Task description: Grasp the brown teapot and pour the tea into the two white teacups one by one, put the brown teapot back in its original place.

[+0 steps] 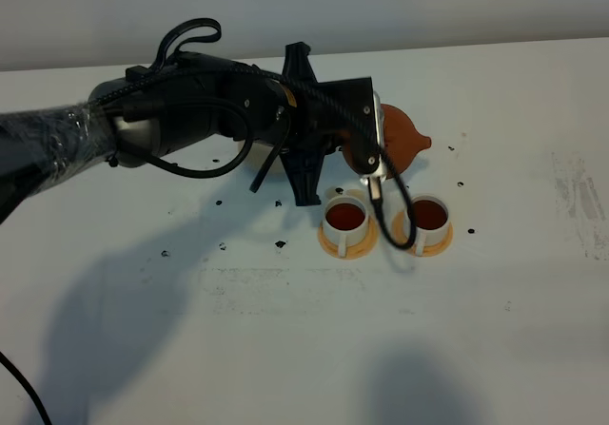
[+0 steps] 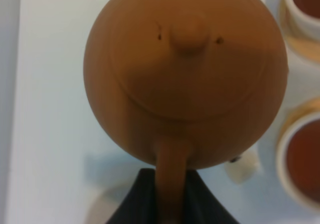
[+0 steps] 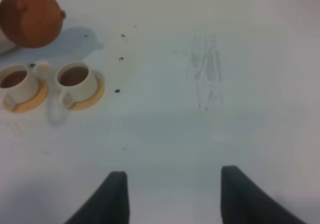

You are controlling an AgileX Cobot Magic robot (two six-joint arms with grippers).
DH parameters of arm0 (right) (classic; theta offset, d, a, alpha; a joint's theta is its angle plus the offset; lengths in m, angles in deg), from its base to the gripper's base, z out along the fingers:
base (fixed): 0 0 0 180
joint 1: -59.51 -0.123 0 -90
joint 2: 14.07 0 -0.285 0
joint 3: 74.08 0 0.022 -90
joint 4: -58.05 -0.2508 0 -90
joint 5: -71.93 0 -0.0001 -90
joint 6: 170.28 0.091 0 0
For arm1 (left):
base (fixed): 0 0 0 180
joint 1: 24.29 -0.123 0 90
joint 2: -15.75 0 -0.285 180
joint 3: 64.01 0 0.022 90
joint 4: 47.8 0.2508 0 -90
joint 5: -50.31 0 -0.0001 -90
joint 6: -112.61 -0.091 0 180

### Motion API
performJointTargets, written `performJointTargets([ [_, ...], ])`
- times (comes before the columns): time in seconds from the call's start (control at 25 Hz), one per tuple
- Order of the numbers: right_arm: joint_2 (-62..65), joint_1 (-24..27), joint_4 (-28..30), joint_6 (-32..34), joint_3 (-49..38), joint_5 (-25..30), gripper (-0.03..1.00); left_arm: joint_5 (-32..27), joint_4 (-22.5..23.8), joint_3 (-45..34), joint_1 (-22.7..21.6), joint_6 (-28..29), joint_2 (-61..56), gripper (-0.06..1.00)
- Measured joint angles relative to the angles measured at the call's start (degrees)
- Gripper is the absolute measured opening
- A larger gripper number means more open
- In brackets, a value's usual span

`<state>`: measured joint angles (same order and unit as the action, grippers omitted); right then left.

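Teapot: the brown teapot (image 2: 185, 78) is round, matte reddish-brown clay with a smooth, faintly ringed lid, a small knob, a short spout and a strap-like handle.
Teapot position: it is held just behind the two cups, on the far side of the gap between them, with its spout pointing towards the right side of the table. A soft shadow lies on the table beside it. It is lifted clear.
Cups: the left teacup (image 1: 344, 239) and the right teacup (image 1: 433, 238) are white, cylindrical and glossy, with small handles. Both hold dark reddish-brown liquid.
Saucers: each cup stands on an orange saucer (image 1: 328, 246), flat and round. The two saucers are close side by side.
Table: the white table (image 1: 285, 349) is smooth, dotted with small dark specks (image 1: 281, 244) and has a scuffed patch (image 1: 576, 197) towards the right.
Left hand: the left hand (image 2: 170, 196) has dark fingers pressed together on the teapot's handle, pinching it from both sides.
Left arm: it is black, partly wrapped in clear film (image 1: 57, 144).
Right hand: the right hand (image 3: 172, 194) is spread wide over bare table and touches nothing, well apart from the cups.
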<state>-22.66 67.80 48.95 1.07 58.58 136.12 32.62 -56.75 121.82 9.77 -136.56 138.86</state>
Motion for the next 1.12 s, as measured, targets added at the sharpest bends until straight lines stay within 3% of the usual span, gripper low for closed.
performJointTargets([
  [0.52, 0.00, 0.00, -0.04, 0.00, 0.00, 0.00, 0.42, -13.52, -1.87, 8.72, -0.05, 21.25, 4.75, 0.09],
  [0.72, 0.00, 0.00, -0.04, 0.00, 0.00, 0.00, 0.42, -14.14, -1.88, 9.16, -0.11, 25.30, 5.98, 0.09],
  [1.12, 0.00, 0.00, -0.04, 0.00, 0.00, 0.00, 0.42, -12.68, -2.22, 10.43, -0.11, 28.13, 9.52, 0.09],
])
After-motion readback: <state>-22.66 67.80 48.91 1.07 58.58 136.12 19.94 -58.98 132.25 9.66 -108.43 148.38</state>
